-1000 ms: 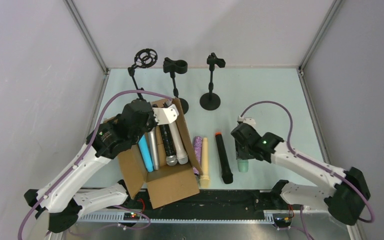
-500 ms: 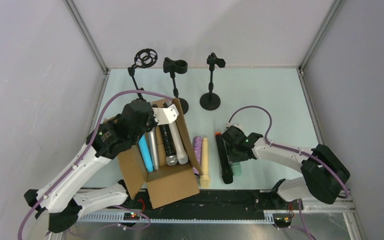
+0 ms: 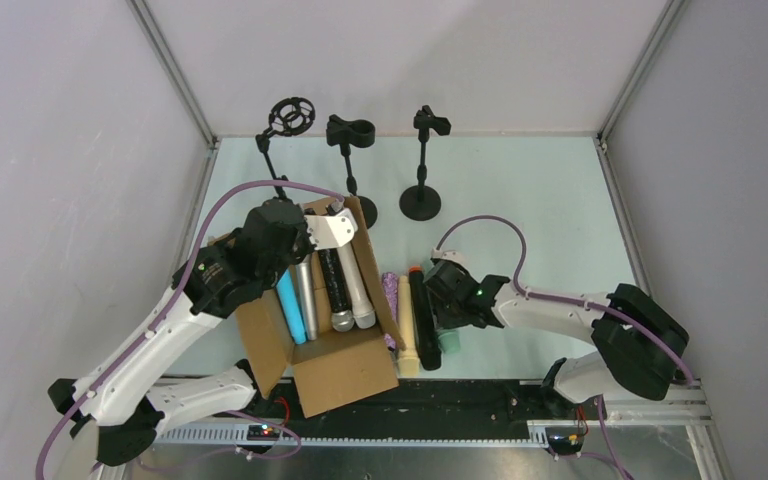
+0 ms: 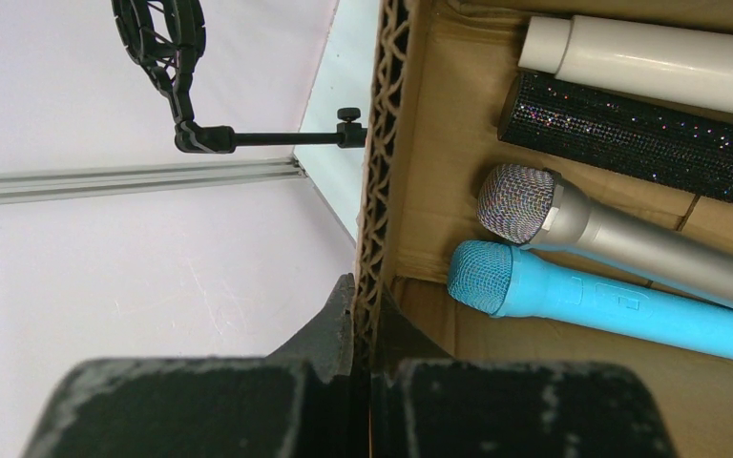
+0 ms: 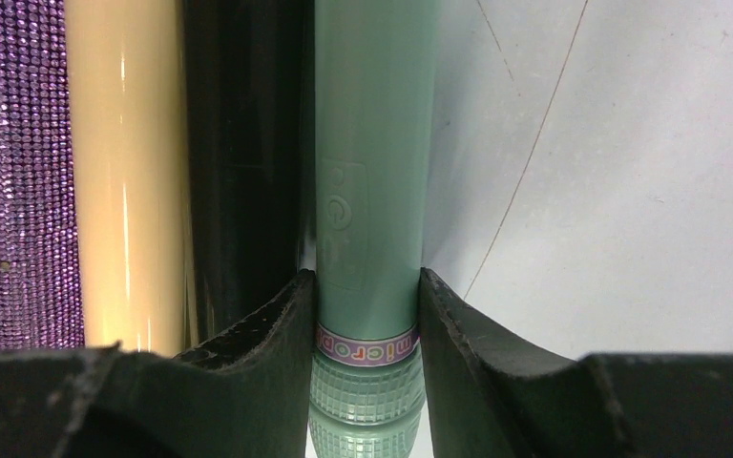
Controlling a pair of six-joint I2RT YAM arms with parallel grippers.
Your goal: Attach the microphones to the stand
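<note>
The left arm (image 3: 145, 350) and right arm (image 3: 555, 312) share one build: white shell links between bulky black joint housings. A purple cable (image 3: 250, 188) loops along each. A small green light (image 3: 479, 292) glows on the right wrist. The right gripper (image 5: 367, 315) has matte black, rough-grained wedge fingers (image 5: 258, 334).

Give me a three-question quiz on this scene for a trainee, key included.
1. True or false: the right gripper is closed on the mint green microphone.
2. What does the left gripper pinch? A) the wall of the cardboard box B) a cloth C) nothing
3. How many stands are at the far edge of the table?
Key: 1 true; 2 A; 3 three.
</note>
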